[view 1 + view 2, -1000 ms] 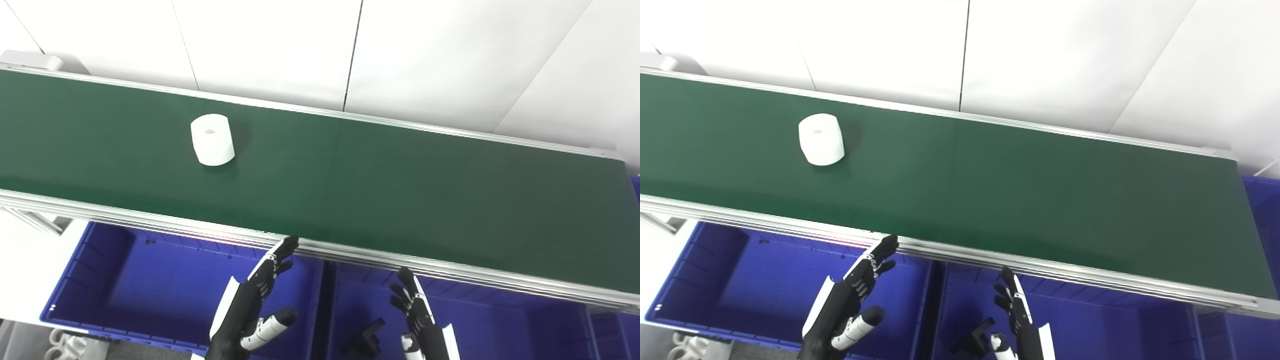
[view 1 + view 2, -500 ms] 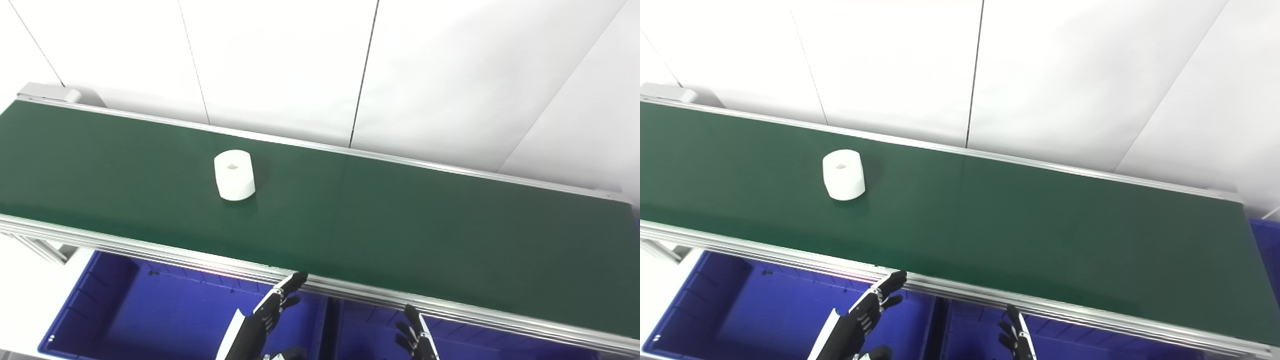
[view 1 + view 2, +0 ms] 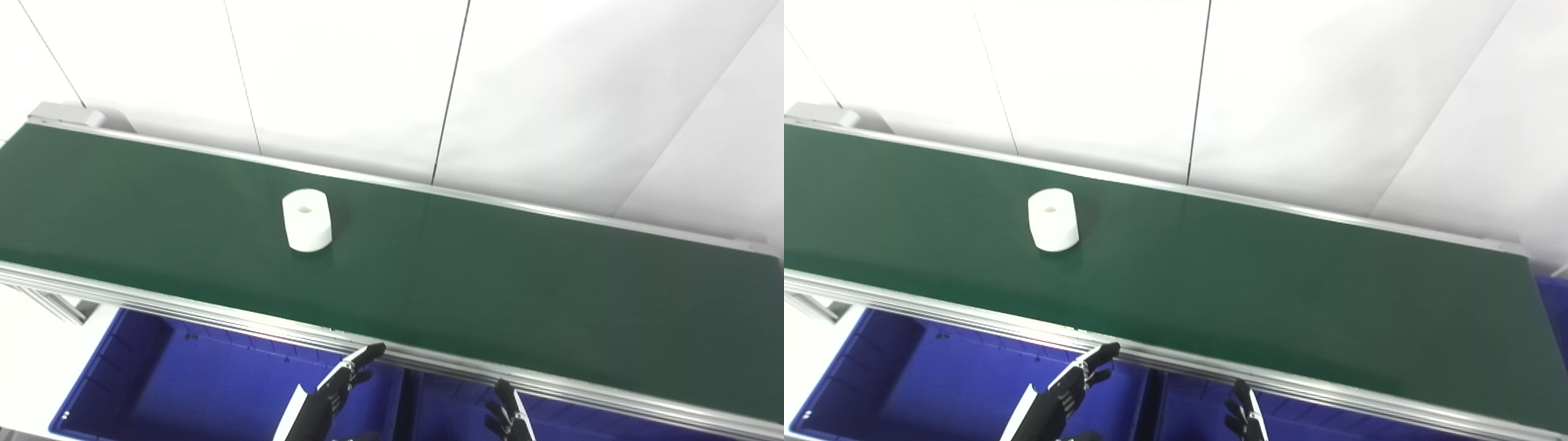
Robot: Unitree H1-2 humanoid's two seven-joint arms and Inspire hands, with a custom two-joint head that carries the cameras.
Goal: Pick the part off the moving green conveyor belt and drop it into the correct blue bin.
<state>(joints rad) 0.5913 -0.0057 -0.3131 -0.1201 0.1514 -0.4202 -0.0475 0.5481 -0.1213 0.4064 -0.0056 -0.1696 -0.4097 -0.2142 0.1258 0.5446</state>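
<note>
A white cylinder part [image 3: 307, 220] with a small hole in its top stands upright on the green conveyor belt [image 3: 490, 275], left of the middle; it also shows in the right eye view [image 3: 1053, 228]. My left hand [image 3: 334, 395] is open and empty, fingers stretched out, below the belt's near rail over the left blue bin [image 3: 184, 386]. Only the fingertips of my right hand [image 3: 508, 416] show at the bottom edge; they are spread and hold nothing. Both hands are well short of the part.
The belt's aluminium near rail [image 3: 184, 306] runs between my hands and the part. A second blue bin [image 3: 447, 410] lies to the right of the first. A white panelled wall [image 3: 429, 79] stands behind the belt.
The camera has tilted up, so the whole picture has shifted down. The part has travelled right along the belt. Both hands sit lower in the picture; the right one is now mostly cut off.
</note>
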